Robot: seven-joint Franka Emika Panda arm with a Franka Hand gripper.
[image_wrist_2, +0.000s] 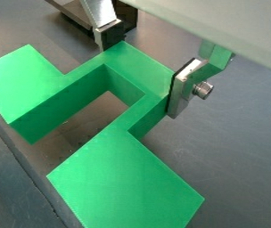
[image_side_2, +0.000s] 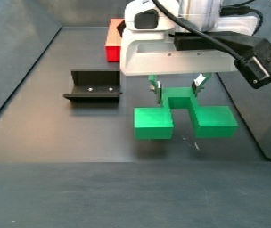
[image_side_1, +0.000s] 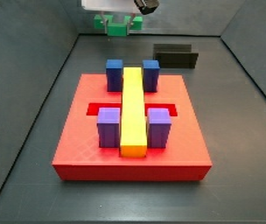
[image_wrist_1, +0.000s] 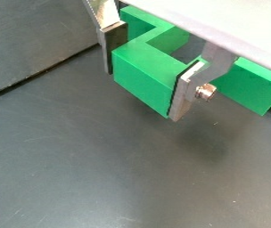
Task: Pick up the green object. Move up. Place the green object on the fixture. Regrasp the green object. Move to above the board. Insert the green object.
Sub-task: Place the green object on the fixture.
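I am gripping the green object [image_wrist_2: 102, 125] with my end effector [image_wrist_2: 144, 67]; in both wrist views my silver fingers [image_wrist_1: 195, 87] are pressing on opposite faces of its middle block, clenched on it with no gap showing. The two lower side arms of the piece are spreading out past my fingers, one to each side (the screw on one finger plate is plain to see).

In a side view my end effector [image_side_2: 176, 87] is hanging under the white wrist housing, and the green object [image_side_2: 182, 120] is sitting low over the dark worktop [image_side_2: 78, 151]; I cannot tell whether it is touching the surface or just clear of it.

Beside it, apart from the piece, the fixture [image_side_2: 90, 87] is standing on the worktop as a small black bracket. Farther on, the red board [image_side_1: 129, 144] is lying flat, carrying the long yellow bar [image_side_1: 133, 109] down its middle, with blue blocks [image_side_1: 115, 74] and purple blocks [image_side_1: 109, 128] flanking the bar.
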